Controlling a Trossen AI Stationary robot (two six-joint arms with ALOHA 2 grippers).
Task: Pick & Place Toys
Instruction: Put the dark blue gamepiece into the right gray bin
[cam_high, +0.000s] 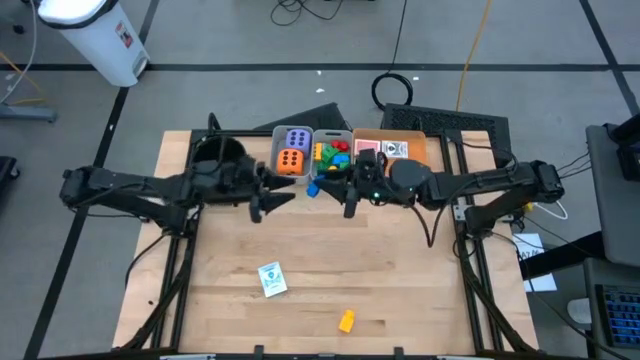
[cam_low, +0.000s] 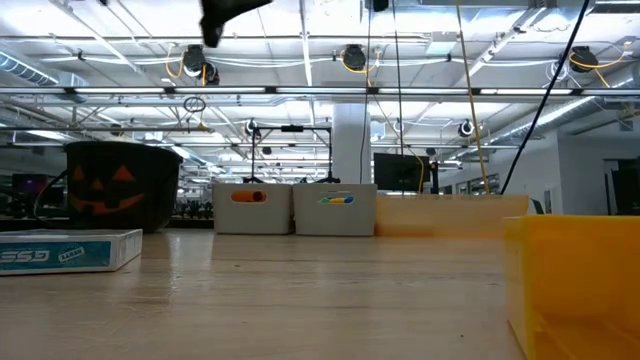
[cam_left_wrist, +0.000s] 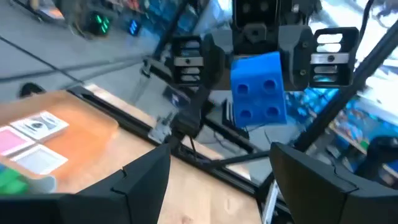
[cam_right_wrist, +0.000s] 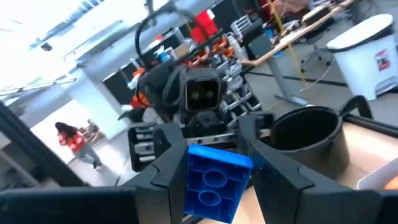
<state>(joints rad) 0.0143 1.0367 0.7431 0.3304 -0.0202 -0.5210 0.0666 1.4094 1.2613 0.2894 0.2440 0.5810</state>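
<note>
Yellow brick (cam_low: 572, 290) fills the low view's near corner, at about 6 o'clock on the table (cam_high: 400, 290) seen from above, with a picture card (cam_high: 271, 279) at 7 o'clock; neither is being handled.

The toy in hand is the blue brick (cam_left_wrist: 258, 87), held above the table just short of 12 o'clock, in front of the grey bins (cam_high: 312, 133). The right gripper (cam_high: 338, 189) has its jaws drawn narrow on it, one finger on each flat side. The left gripper (cam_high: 272, 197) faces it from 9 o'clock with jaws wide and empty.

I judge the brick light, rigid and not fragile, but smooth plastic, so it could pivot if pinched near a corner. Flat opposite sides are the place to grip (the studded face gives poorer seating).

Hard to make out: how deep the right fingers (cam_right_wrist: 273, 174) reach down the brick's sides, and whether the brick sits square between them. The low view shows neither gripper nor the blue brick, only a dark bit of arm at its upper edge. The bins' contents are barely hidden by the arms in the high view
</note>
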